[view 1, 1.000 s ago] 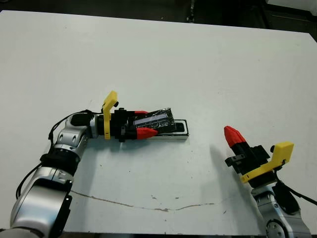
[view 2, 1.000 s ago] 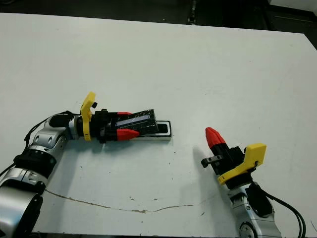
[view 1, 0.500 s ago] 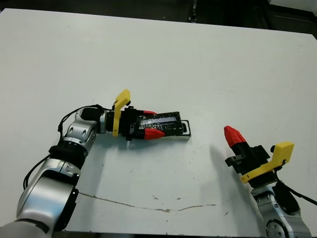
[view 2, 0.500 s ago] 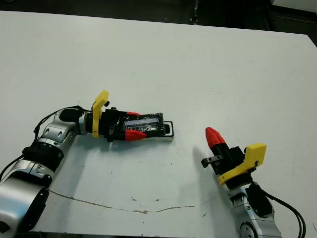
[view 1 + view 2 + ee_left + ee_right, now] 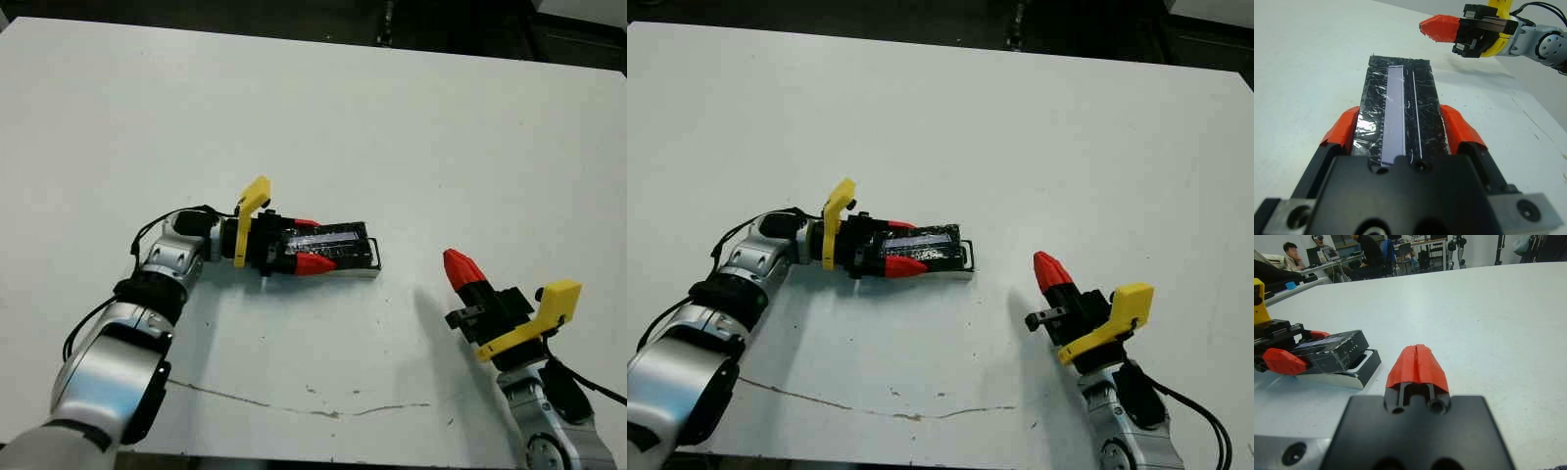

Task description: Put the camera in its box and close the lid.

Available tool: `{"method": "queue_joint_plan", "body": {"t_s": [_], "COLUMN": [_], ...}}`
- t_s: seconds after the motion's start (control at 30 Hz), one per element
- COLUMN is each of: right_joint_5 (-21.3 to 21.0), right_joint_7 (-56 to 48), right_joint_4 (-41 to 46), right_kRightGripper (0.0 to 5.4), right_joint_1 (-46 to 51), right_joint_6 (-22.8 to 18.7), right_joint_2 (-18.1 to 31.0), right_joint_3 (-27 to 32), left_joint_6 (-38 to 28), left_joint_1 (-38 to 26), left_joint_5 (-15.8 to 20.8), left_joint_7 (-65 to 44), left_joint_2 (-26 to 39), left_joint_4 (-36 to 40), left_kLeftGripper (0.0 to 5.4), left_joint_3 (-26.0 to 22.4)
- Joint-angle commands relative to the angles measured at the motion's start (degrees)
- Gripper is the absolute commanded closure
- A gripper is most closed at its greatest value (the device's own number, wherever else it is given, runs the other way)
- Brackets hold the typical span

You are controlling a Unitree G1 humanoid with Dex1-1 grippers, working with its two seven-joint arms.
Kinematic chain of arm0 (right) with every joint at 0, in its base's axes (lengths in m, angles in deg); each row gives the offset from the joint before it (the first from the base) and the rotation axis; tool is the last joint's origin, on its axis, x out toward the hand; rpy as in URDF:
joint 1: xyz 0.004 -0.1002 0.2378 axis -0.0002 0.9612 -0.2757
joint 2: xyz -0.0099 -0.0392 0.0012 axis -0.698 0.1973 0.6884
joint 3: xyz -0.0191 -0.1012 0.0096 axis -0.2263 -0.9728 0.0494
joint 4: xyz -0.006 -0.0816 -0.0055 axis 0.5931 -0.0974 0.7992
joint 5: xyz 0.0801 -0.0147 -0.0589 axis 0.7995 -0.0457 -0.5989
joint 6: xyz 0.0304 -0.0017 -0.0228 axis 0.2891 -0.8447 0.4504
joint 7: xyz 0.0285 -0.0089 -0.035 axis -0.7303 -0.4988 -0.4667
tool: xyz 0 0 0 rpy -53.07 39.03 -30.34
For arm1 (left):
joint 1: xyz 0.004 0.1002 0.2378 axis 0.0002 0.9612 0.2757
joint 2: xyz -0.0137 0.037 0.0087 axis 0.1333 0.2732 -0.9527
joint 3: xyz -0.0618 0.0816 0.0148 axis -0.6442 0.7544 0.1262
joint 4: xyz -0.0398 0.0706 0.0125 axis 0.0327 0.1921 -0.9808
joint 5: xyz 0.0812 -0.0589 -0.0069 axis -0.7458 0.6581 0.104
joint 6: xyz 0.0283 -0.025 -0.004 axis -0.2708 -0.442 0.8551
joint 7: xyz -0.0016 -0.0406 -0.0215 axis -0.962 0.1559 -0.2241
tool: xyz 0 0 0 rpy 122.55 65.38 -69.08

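- I am seeing the lid, a flat black rectangular slab with a crinkly foil-like surface (image 5: 1399, 112), and it is carrying silvery glints and one long pale stripe along its length.
- My left gripper (image 5: 306, 244) is grasping this lid by its two long edges, one red fingertip (image 5: 1341, 132) pressing on each side.
- The lid is lying over the box, a shallow rectangular tray with a dark rim and a white inside (image 5: 370, 258), near the middle of the white table (image 5: 392, 127); only the far end of the box is showing past the lid.
- I cannot see the camera in any view, so I am not telling where it is.
- My right gripper (image 5: 460, 267) is hanging over the table well apart from the box, with its two red fingers pressed together and holding nothing.
- The right wrist view is showing the lid slightly tilted, its far end raised above the box's rim (image 5: 1365, 367); the head views are not showing this gap.
- The left wrist view is showing the stripe and the creases clearly, but the box is hidden under the lid there.
- The right wrist view is also showing people sitting at desks (image 5: 1327, 259) beyond the table.
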Motion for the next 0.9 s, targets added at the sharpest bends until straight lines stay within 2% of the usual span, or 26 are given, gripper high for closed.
{"method": "queue_joint_plan", "body": {"t_s": [0.03,0.7,0.87,0.9], "right_joint_5": [0.4,0.7,0.4,0.5], "right_joint_7": [0.4,-0.5,-0.4,-0.4], "right_joint_4": [-0.6,-2.8,-2.7,-2.6], "right_kRightGripper": [5.4,5.4,5.4,5.4], "right_joint_1": [0.6,-0.2,-0.1,0.0], "right_joint_6": [0.0,3.4,3.4,3.4], "right_joint_2": [0.5,0.6,0.8,0.7], "right_joint_3": [1.1,3.3,3.5,3.5], "left_joint_6": [0.5,0.5,0.1,-0.1], "left_joint_1": [1.8,-1.0,-0.8,-0.5], "left_joint_5": [-3.7,-6.9,-10.4,-11.2], "left_joint_7": [-1.4,-1.8,4.1,5.6], "left_joint_2": [-8.1,-12.0,-10.7,-10.2], "left_joint_4": [-3.4,-3.3,0.0,1.0], "left_kLeftGripper": [2.26,2.26,2.26,2.08], "left_joint_3": [4.4,6.7,9.3,9.8]}}
